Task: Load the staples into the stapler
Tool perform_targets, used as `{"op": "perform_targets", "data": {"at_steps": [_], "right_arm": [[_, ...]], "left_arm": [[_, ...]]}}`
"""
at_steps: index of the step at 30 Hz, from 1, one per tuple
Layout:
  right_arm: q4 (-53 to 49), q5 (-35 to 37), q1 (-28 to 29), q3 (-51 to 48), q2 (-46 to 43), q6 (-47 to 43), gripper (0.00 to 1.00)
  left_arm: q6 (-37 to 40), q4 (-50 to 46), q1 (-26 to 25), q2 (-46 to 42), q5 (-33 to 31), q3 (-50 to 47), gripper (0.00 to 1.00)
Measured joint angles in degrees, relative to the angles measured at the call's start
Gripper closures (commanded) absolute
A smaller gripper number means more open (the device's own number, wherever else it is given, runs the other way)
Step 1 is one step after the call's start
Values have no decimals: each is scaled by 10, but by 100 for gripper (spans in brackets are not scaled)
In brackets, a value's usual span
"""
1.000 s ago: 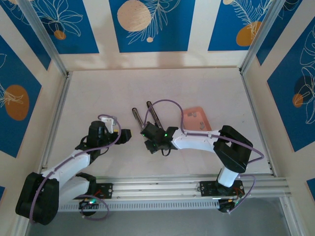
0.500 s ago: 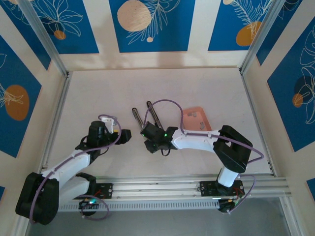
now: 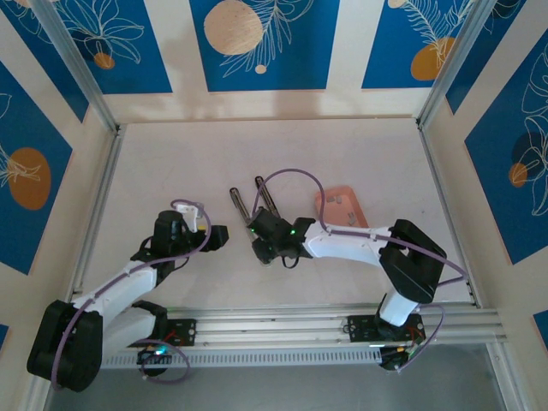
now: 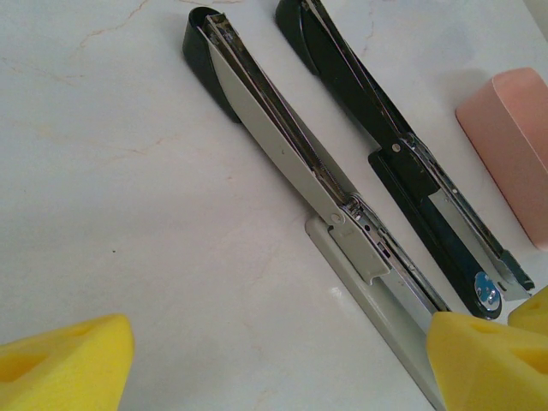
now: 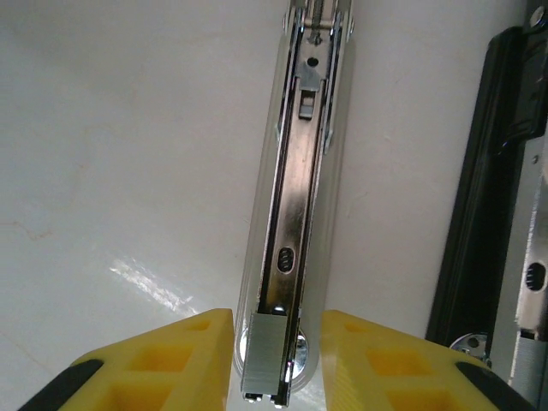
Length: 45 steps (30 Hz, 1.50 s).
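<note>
The right gripper (image 5: 276,347) is hovering, jaws slightly parted either side of the short dull-grey staple strip (image 5: 267,364) sitting on the silver metal channel (image 5: 295,214) of the opened grey-and-black stapler (image 4: 282,145). Withdrawing straight up is looking safest, to avoid nudging the strip. The left gripper (image 4: 274,364) is waiting, jaws spread wide.

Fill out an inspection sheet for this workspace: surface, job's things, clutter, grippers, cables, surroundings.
Surface: white table, faintly veined.
Job's things: grey stapler and black stapler lie side by side. The pink tray to their right holds grey staples. A short metal block sits at the near end of the grey stapler's exposed channel.
Clutter: nothing seen.
Grippers: left gripper open, holding nothing. The right gripper has a finger on each side of the grey stapler's near end, grip unclear.
Cables: a purple cable arcs from the right arm over the staplers. A second cable loops on the left arm.
Surroundings: blue patterned wall panels, metal rail along the near edge.
</note>
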Motion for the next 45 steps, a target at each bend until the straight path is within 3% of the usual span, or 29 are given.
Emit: {"op": "perform_targets", "data": {"at_steps": [6,13,19,23,28,34,45], "right_arm": [[-2,-3,-2,0,-10,0,69],[2,-32,-14,-14,-26,13,64],[52,-109,-71,-68,-73,54,62],[95,-157,-107,-113,-100,89,61],[103,-189,-116,-124,-106,106,61],[4,-159,-70,-58,-87,98,58],[-122,-81,-13,64,43,59,59]], "left_arm": [[0,0,0,0,0,0,12],[-13,5,0,1,34,0,16],[-125,68,-12,5,82,-24,21],[-202,89,-60,5,85,-44,27],[-258,95,-96,9,83,-45,27],[-268,31,-97,-42,29,-45,26],[-250,-115,-96,-185,-88,-47,25]]}}
